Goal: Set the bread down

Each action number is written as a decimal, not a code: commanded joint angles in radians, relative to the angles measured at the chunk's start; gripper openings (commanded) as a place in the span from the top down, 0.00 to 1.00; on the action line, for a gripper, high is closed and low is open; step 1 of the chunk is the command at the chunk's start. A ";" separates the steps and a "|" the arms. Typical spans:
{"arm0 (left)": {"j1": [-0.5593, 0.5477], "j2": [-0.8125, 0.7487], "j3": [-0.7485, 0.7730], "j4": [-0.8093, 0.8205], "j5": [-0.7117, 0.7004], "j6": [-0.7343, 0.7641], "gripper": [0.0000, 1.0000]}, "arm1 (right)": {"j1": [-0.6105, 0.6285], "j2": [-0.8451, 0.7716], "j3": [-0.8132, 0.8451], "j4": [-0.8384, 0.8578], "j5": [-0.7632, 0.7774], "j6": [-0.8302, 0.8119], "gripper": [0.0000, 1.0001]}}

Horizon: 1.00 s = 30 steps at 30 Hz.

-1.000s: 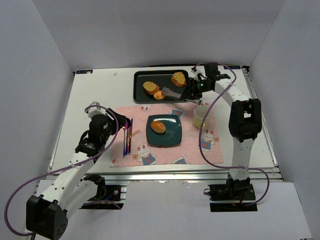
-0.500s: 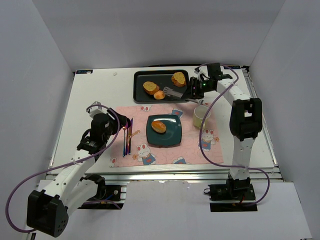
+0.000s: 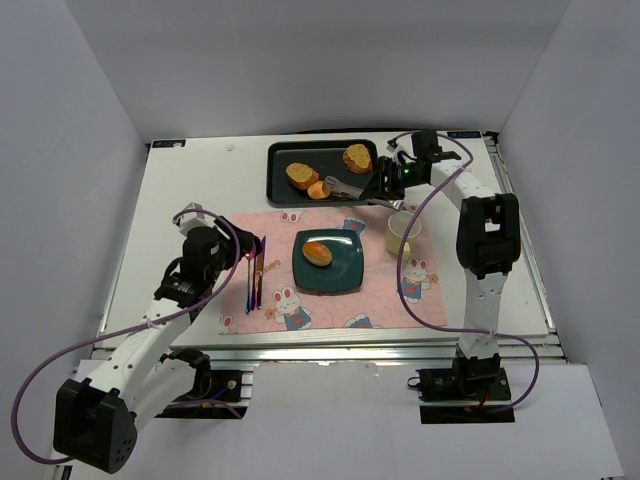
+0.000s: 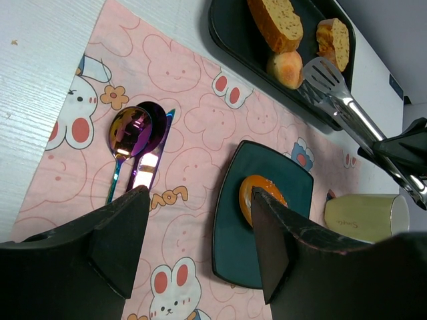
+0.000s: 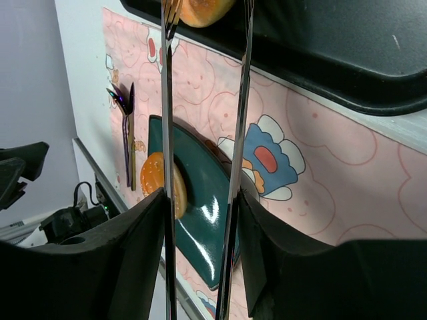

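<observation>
Pink placemat [image 4: 200,127] reads "LOV"; right gripper [image 3: 387,183] clamps steel tongs [image 4: 347,107] at tray bun [image 4: 288,67], left gripper [image 4: 197,203] gapes empty.

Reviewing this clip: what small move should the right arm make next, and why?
Probably squeeze the tongs onto the small bun in the black tray: the right gripper holds them at it, and the other bun already sits on the teal plate.
</observation>
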 commanded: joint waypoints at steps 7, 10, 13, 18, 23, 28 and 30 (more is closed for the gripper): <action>0.004 0.002 0.024 0.009 -0.005 -0.004 0.29 | 0.015 0.019 0.017 0.054 -0.061 0.047 0.49; 0.004 -0.002 0.026 0.006 -0.008 -0.004 0.29 | 0.016 0.024 0.019 0.058 -0.052 0.056 0.49; 0.004 -0.005 0.026 0.002 -0.008 -0.004 0.29 | 0.015 0.031 0.019 0.065 -0.043 0.069 0.49; 0.004 -0.010 0.023 0.000 -0.010 -0.004 0.29 | 0.016 0.047 0.019 0.069 -0.021 0.079 0.49; 0.004 -0.012 0.023 0.000 -0.014 -0.006 0.29 | 0.019 0.057 0.017 0.075 -0.046 0.092 0.51; 0.004 -0.007 0.027 -0.001 -0.013 -0.006 0.29 | 0.019 0.057 0.011 0.092 -0.067 0.112 0.58; 0.004 -0.004 0.029 -0.001 -0.013 -0.006 0.29 | 0.021 0.056 0.009 0.094 -0.072 0.113 0.60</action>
